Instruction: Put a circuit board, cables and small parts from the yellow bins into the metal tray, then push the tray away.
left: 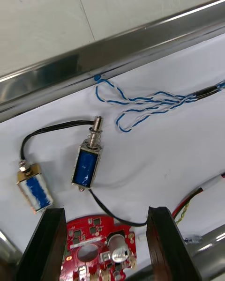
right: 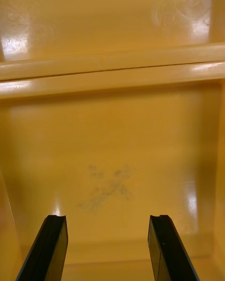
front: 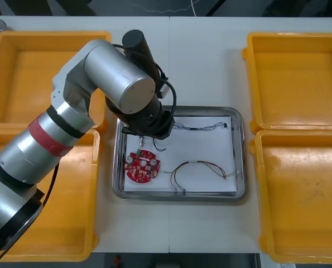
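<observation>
though open, left claw [left: 105,211] above blue solenoid

A pale, matte desk [front: 205,67] is stretching across the front view, with a thin straight seam [front: 169,61] running from its far edge toward the near one. Beyond the far edge a dark floor [front: 266,6] is showing, with a thin white cord [front: 195,6] lying across it. Soft, even light is falling from above.
</observation>
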### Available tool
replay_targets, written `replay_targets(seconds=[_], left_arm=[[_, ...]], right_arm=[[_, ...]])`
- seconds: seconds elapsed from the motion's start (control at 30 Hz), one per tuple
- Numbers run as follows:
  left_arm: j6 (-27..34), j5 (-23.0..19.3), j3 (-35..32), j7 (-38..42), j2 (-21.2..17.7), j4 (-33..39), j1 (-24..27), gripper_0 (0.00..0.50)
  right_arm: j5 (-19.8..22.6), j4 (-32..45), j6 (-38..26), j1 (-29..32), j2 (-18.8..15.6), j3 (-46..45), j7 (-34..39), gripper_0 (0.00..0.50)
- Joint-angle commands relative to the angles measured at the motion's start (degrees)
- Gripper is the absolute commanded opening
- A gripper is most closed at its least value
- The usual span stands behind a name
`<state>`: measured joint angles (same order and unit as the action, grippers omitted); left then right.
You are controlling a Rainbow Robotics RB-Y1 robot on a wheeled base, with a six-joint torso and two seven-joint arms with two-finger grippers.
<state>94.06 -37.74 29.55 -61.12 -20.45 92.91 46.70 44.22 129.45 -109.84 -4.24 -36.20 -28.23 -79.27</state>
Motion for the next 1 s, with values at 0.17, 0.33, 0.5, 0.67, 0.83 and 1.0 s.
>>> replay_targets(seconds=[0.17, 0.33, 0.5, 0.67, 0.83, 1.0], left_arm=[[9.13, -0.67, -9.95, 4.61, -3.02, 8.69, 1.46, 0.5], [13.61, -1.28, -14.43, 3.99, -5.3, 14.14, -1.35, 0.5], [15.94, -2.34, -18.3, 3.47, -8.38, 20.91, -4.78, 0.5], [15.94, -5.77, -23.75, 3.12, -12.42, 27.59, -9.88, 0.5], [15.94, -9.28, -28.41, 3.2, -16.55, 31.19, -13.65, 0.5], [15.94, -12.18, -34.21, 2.94, -19.98, 32.95, -18.14, 0.5]], right_arm=[[1.66, 4.85, -0.16, 0.64, -3.35, 0.81, 0.78, 0.5], [2.62, 5.82, -0.16, -0.95, -4.31, 3.97, 0.61, 0.5], [5.7, 5.82, -0.16, -3.85, -5.28, 7.49, 1.05, 0.5], [7.46, 5.82, -0.16, -7.98, -5.28, 12.76, 1.13, 0.5], [7.9, 5.9, -0.16, -11.84, -5.28, 18.74, 1.05, 0.5], [8.07, 5.9, -0.16, -16.41, -5.19, 27.52, 0.87, 0.5]])
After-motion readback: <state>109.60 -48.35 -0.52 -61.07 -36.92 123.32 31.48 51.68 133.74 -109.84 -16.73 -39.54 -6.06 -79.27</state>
